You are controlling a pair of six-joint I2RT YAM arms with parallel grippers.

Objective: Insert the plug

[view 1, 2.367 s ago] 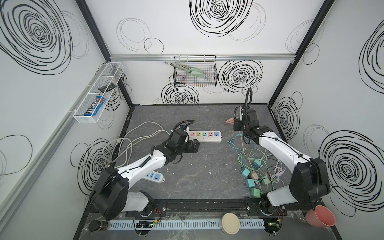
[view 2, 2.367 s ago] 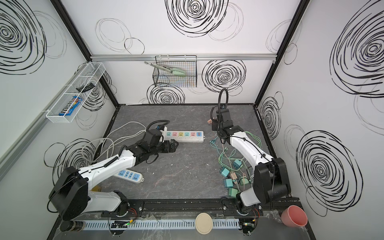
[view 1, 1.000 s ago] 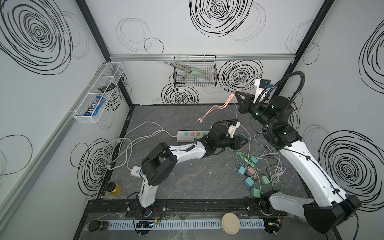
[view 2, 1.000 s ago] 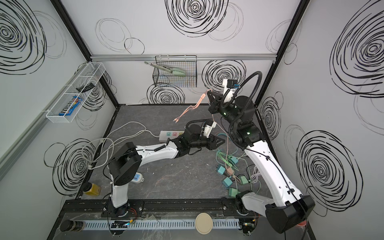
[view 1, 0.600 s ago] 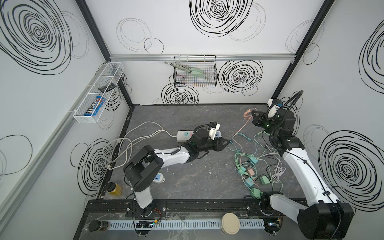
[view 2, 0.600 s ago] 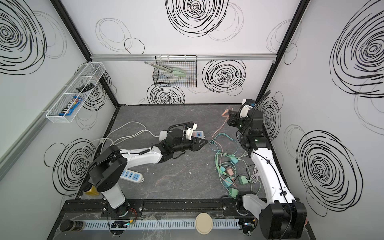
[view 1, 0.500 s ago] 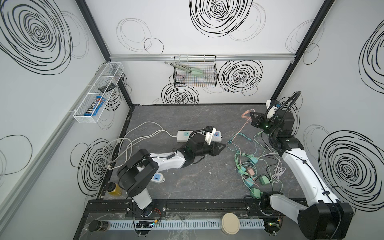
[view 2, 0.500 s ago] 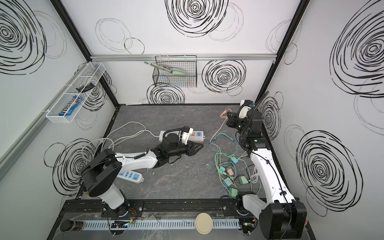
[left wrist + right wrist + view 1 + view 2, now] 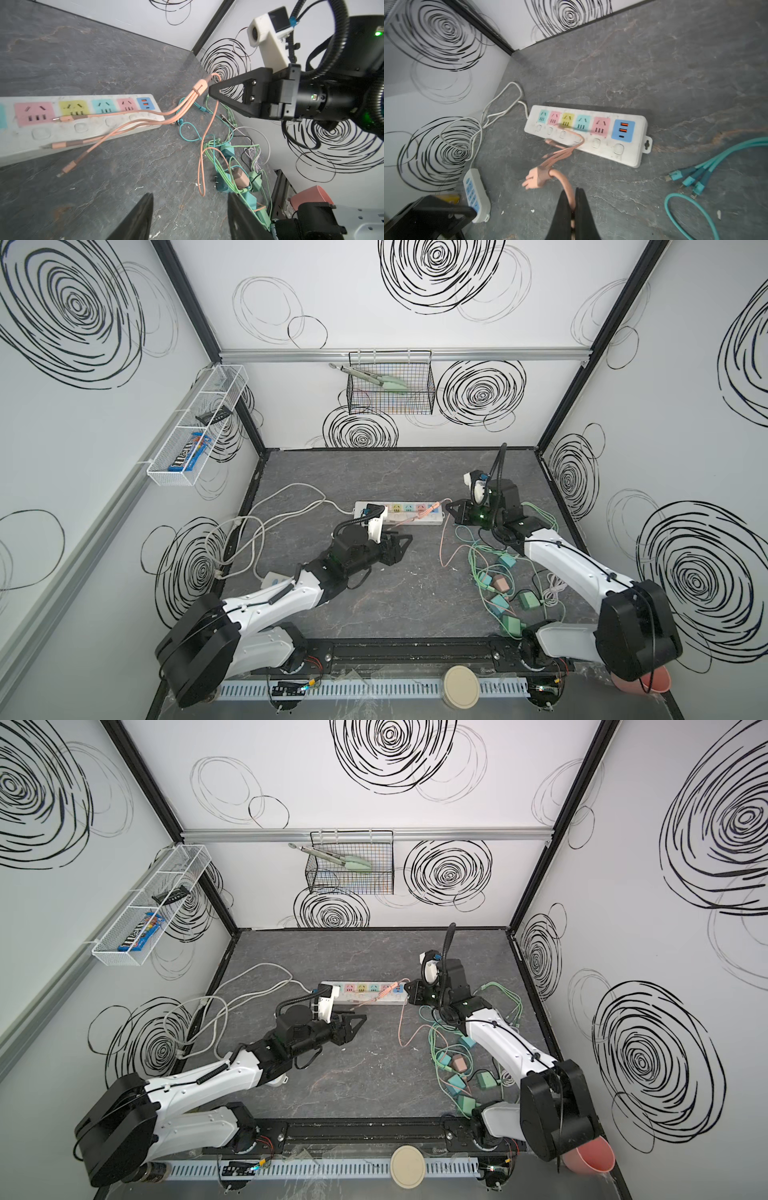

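Pink cable is what we're working. Its splitter is held up off the table near the blue USB end of the power strip, and its 3 short tails drape across the strip's sockets & switches, one tip reaching past it to the table. The long run drops toward the pile of chargers by the right arm. We think its plug is the pinkish block there, but can't trace it for sure. So, by our read, nothing's inserted yet. To do this well we'd drag the tails clear of the sockets, then regrip on the plug body, not the cord, b/c a cord grip gives no say over the prongs. Then line prongs up w/ the slots, push straight in, and pin the strip w/ the other arm so it won't skid. Right gripper is clamped on the cable just behind the splitter, touching nothing else. Left gripper hovers over bare table in front of the strip, fingers spread wide, empty.
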